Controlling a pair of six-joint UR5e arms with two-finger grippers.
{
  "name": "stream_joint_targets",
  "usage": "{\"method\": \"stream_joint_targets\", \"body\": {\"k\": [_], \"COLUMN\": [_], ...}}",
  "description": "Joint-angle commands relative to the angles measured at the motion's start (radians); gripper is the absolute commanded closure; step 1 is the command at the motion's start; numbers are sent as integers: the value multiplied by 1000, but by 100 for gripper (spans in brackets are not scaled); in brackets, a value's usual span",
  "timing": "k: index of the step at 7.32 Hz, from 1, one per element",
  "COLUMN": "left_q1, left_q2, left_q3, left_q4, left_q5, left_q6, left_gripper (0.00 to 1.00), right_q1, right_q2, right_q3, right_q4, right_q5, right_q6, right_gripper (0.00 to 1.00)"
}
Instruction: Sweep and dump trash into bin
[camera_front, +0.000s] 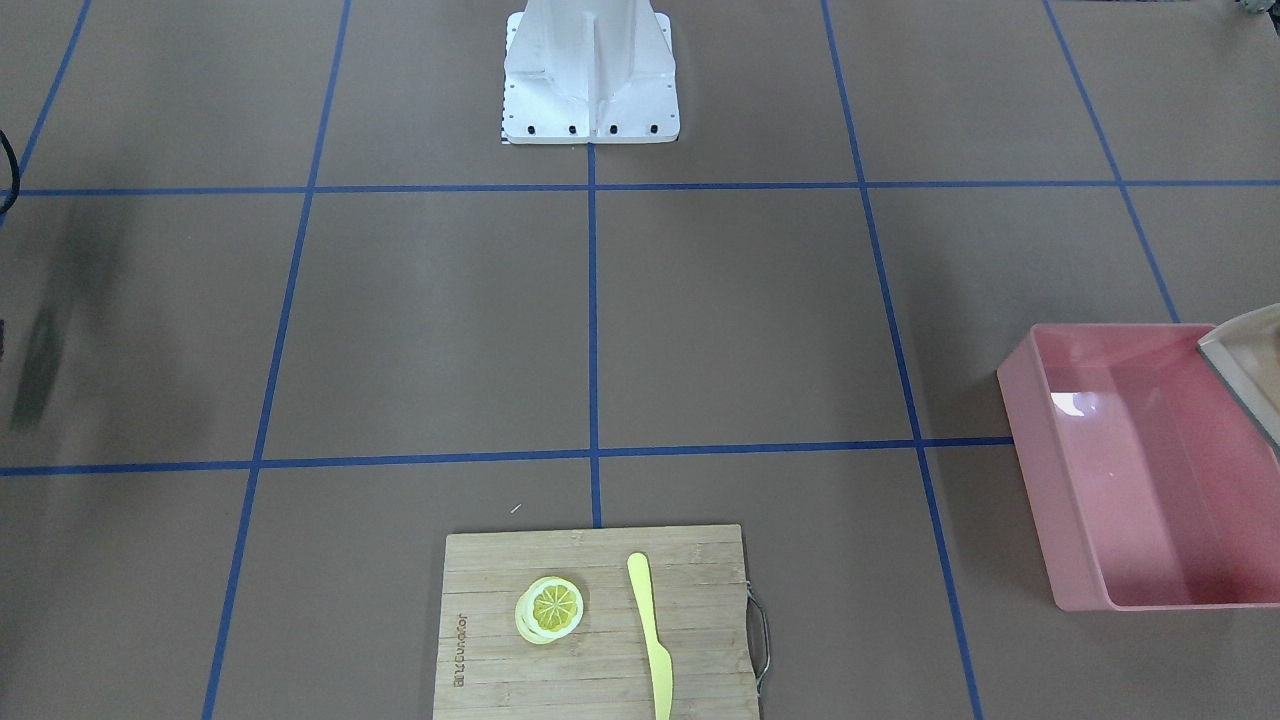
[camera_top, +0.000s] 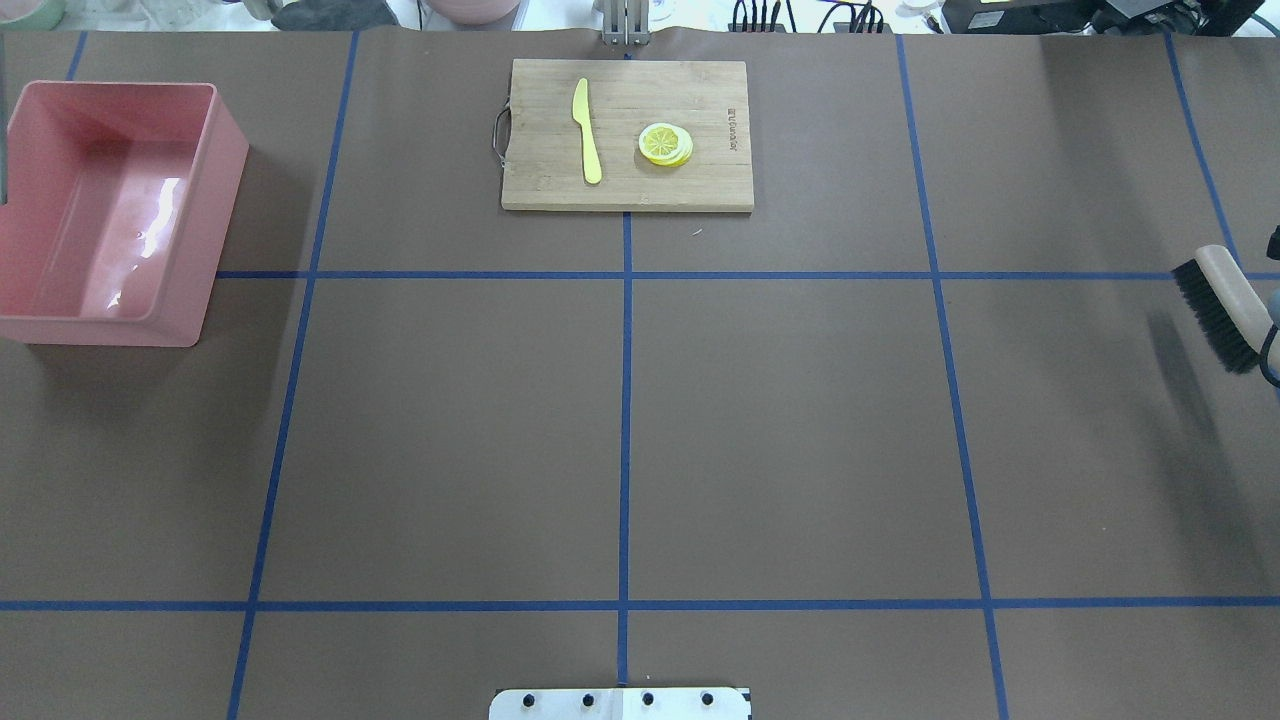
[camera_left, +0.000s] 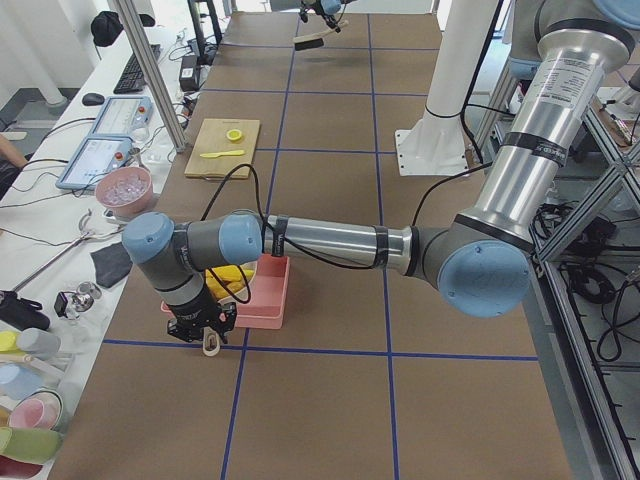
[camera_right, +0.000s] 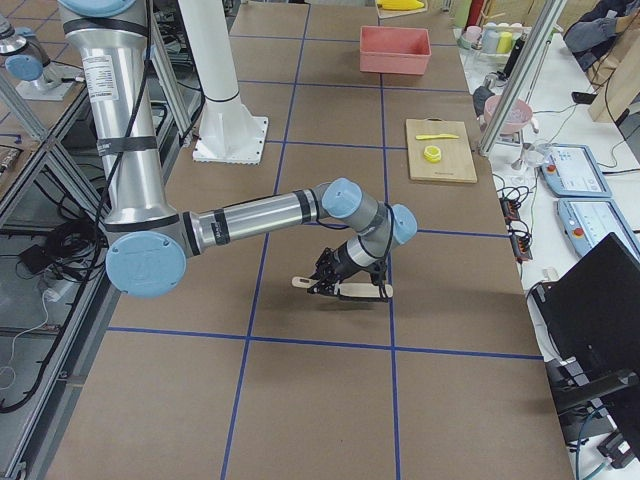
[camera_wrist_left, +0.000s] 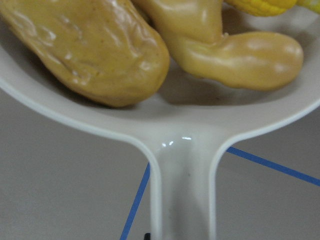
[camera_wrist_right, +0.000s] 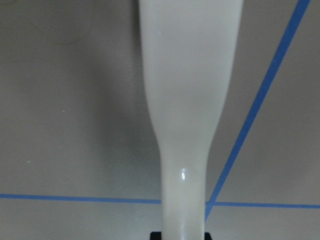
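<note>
The left claw (camera_left: 204, 326) pinched the handle of the smooth beige plastic dustpan (camera_wrist_left: 182, 150). Just ahead of it, in the pan's shallow scoop, lay the glossy trash: a dimpled brown potato (camera_wrist_left: 95, 50), a knobbly tan ginger root (camera_wrist_left: 235, 55) and a ribbed yellow corn cob (camera_wrist_left: 260, 6). Sweeping looked done and dumping was left, since the shiny, smooth-walled pink bin (camera_front: 1048, 480) just beyond the claw showed nothing inside. Well apart, the right claw (camera_wrist_right: 181, 234) was clamped on the pale handle of a black-bristled brush (camera_top: 1220, 310) over the matte brown surface (camera_top: 450, 430).
</note>
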Motion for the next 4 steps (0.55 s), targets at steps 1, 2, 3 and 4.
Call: {"method": "stream_joint_targets", "body": {"k": [1, 2, 3, 4], "left_q1": [39, 54, 79, 96], "left_q2": [-15, -31, -32, -35], "left_q3": [-20, -20, -20, -20], "left_q4": [39, 59, 60, 68], "left_q5": [63, 95, 115, 138], "left_q6": [6, 4, 6, 4], "left_gripper": [100, 100, 100, 100], "right_q1": [-2, -2, -4, -7], "right_q2": [-51, -36, 19, 35], "right_q3": [-6, -6, -12, -15], "right_q4": [99, 99, 99, 101], "right_q5": [0, 6, 8, 12], "right_q6": [2, 19, 97, 117], "right_gripper": [100, 100, 100, 100]}}
